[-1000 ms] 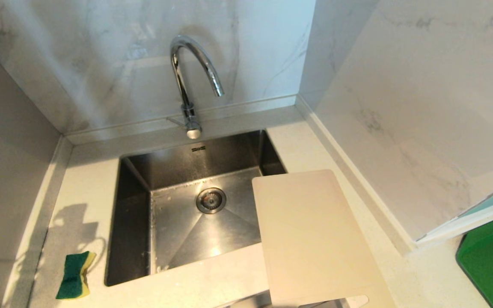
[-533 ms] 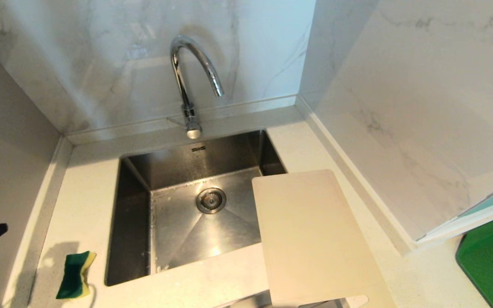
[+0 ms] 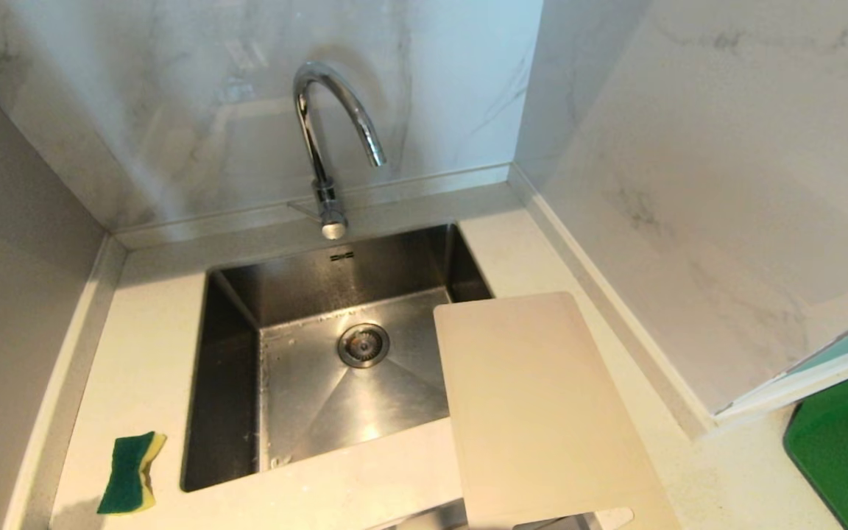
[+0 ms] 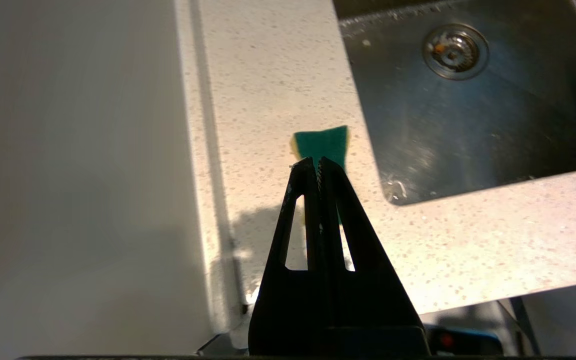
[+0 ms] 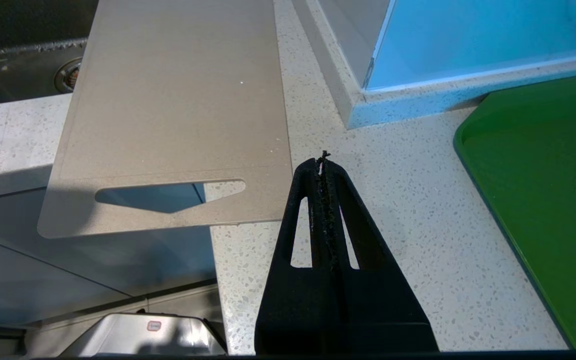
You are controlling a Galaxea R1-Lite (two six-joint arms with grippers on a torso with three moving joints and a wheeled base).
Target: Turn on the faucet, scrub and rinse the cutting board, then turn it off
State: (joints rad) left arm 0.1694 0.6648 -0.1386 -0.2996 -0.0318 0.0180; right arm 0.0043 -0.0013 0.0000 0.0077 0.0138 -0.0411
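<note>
The chrome gooseneck faucet (image 3: 327, 140) stands behind the steel sink (image 3: 232, 353), with no water running. The off-white cutting board (image 3: 534, 412) lies on the counter right of the sink, one corner over the basin; its handle slot (image 5: 168, 192) hangs past the counter's front edge. A green and yellow sponge (image 3: 129, 472) lies on the counter left of the sink. My left gripper (image 4: 316, 161) is shut and empty, held above the counter near the sponge (image 4: 323, 145), by the left wall. My right gripper (image 5: 323, 162) is shut and empty, over the counter beside the board's near right corner.
A dark green tray (image 3: 847, 449) lies on the counter at the far right, past a marble wall corner (image 3: 689, 412). Walls enclose the sink on the left and behind. The drain (image 3: 363, 344) sits mid-basin.
My left arm has dropped down along the left wall and nearly left the head view. Board, sponge and faucet have not moved.
</note>
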